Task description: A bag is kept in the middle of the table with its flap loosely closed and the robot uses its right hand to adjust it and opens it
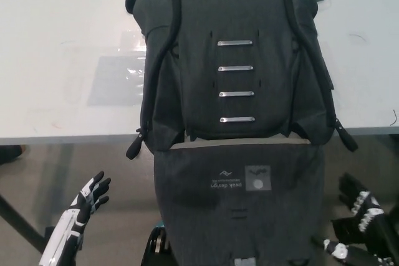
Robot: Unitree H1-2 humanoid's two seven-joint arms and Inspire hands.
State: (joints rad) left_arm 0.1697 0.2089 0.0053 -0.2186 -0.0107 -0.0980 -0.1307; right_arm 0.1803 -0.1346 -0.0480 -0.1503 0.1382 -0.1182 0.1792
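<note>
A white counter (56, 48) is carrying a dark grey bag (234, 60), its flap (240, 204) hanging open over the near edge, four metal bars showing on the body. The right hand (361, 216) is sitting low, just right of the flap, apart from it, fingers spread, holding nothing. The left hand (90, 197) is resting at lower left, open.
</note>
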